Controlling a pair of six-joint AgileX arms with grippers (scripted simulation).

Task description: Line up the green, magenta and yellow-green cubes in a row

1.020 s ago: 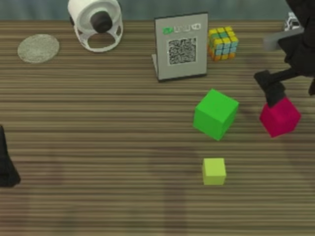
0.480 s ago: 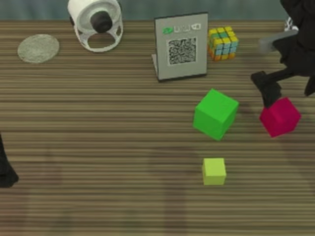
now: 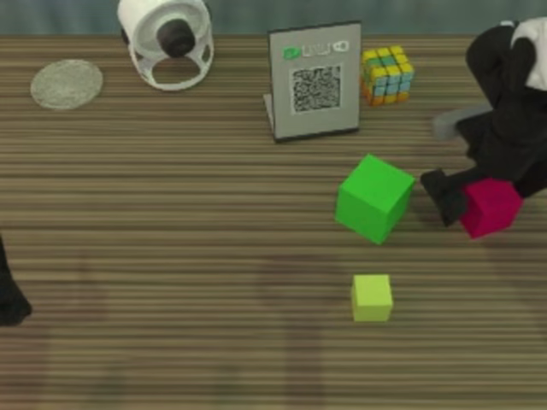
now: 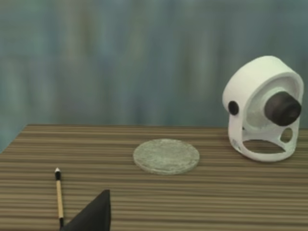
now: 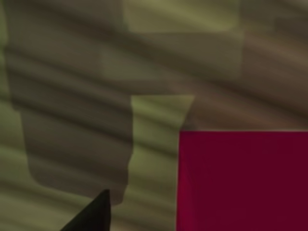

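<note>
The large green cube point(image 3: 373, 198) sits right of centre, turned a little. Below it, nearer the front edge, lies the small yellow-green cube point(image 3: 372, 297). The magenta cube point(image 3: 491, 209) rests at the right and fills the lower part of the right wrist view point(image 5: 240, 180). My right gripper point(image 3: 468, 198) is open, low over the magenta cube's left side. One dark fingertip point(image 3: 444, 196) stands between it and the green cube, with table showing between that fingertip point(image 5: 96, 214) and the cube's face. The other finger is hidden. My left gripper point(image 3: 8, 295) is parked at the left edge, open.
A multicoloured puzzle cube point(image 3: 387, 75) and a QR-code sign point(image 3: 314, 81) stand at the back. A white round device point(image 3: 167, 38) and a grey disc point(image 3: 67, 83) are at the back left. A thin pen point(image 4: 59, 197) lies near the left gripper.
My right arm has swung down and left over the magenta cube, its finger dropping beside the cube's left face. The cubes have stayed in place and the left arm has barely moved.
</note>
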